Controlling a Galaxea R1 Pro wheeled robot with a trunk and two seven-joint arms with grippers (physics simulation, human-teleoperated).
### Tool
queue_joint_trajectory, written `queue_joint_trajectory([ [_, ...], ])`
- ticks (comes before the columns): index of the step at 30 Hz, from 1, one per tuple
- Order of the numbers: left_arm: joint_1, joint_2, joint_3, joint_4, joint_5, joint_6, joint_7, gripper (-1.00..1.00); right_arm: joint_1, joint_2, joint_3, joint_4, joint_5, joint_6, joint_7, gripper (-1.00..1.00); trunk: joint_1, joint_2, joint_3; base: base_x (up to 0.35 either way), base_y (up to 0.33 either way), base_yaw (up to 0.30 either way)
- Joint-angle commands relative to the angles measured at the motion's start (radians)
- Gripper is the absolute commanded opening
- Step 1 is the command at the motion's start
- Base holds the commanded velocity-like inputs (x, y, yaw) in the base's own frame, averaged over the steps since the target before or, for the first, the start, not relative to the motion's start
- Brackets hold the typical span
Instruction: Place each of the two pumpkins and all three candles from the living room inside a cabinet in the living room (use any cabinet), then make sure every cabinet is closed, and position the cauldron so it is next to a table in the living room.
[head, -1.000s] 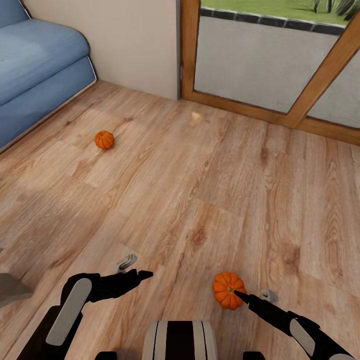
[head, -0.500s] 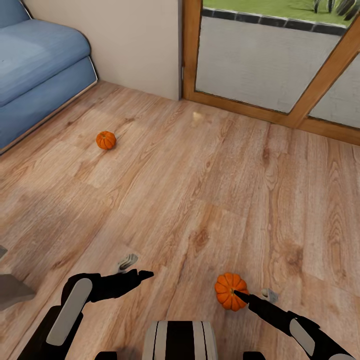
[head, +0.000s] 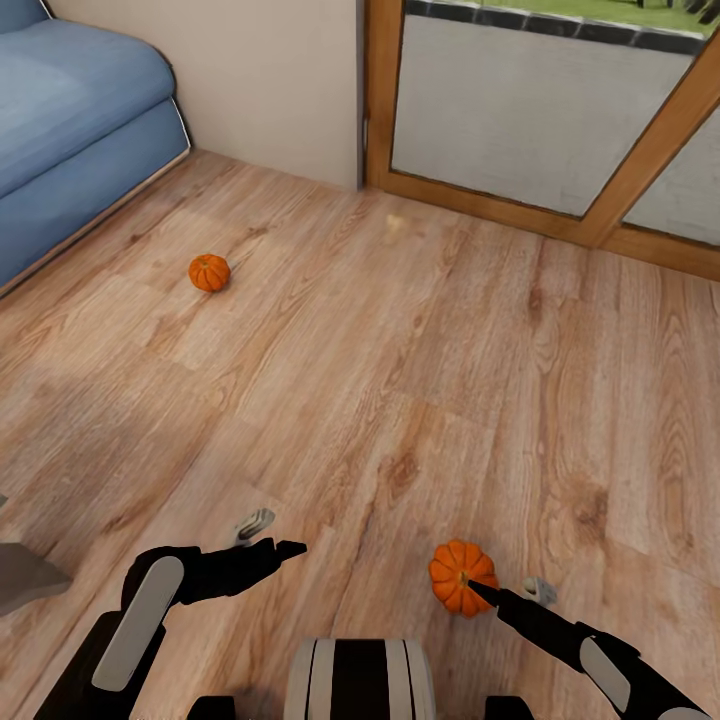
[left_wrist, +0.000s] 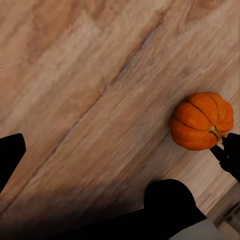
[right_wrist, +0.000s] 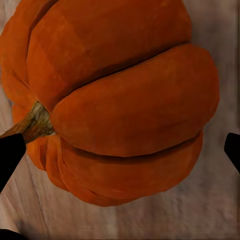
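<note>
Two orange ribbed pumpkins lie on the wood floor. The near pumpkin (head: 458, 576) sits just ahead of my right gripper (head: 507, 591), which is open; in the right wrist view this pumpkin (right_wrist: 115, 100) looms large between the two spread fingertips, its stem by one of them. The same pumpkin (left_wrist: 201, 127) appears off to one side in the left wrist view. The far pumpkin (head: 209, 272) rests alone near the sofa. My left gripper (head: 272, 536) hovers open and empty over bare floor. No candles, cabinet or cauldron are in view.
A blue sofa (head: 70, 130) fills the far left. A beige wall (head: 270, 80) meets a wood-framed glass door (head: 560, 120) at the back. A grey object (head: 20, 578) pokes in at the lower left edge. Open plank floor (head: 400, 380) lies between the pumpkins.
The whole head view has shifted slightly, so the camera moved. Both arms keep the same pose, and the near pumpkin stays at the right fingertips.
</note>
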Motion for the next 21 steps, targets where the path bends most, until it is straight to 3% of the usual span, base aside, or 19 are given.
queue_joint_trajectory([
  [1, 0.0, 0.001, -0.001, -0.001, 0.011, 0.001, 0.01, 1.0, 0.0, -0.001, 0.004, -0.001, -0.011, 0.008, 0.001, 1.0, 0.0, 0.0, -0.005, 0.0, 0.0, 0.0],
  [6, 0.0, 0.0, -0.001, -0.001, 0.011, 0.001, 0.01, 1.0, 0.0, -0.001, 0.004, -0.001, -0.012, 0.007, 0.001, 1.0, 0.002, -0.001, -0.016, 0.0, 0.0, 0.0],
  [21, 0.0, -0.001, -0.003, -0.002, 0.011, 0.0, 0.01, 1.0, 0.0, -0.001, 0.004, -0.001, -0.012, 0.007, 0.001, 1.0, 0.002, -0.001, -0.016, 0.027, 0.0, 0.0],
])
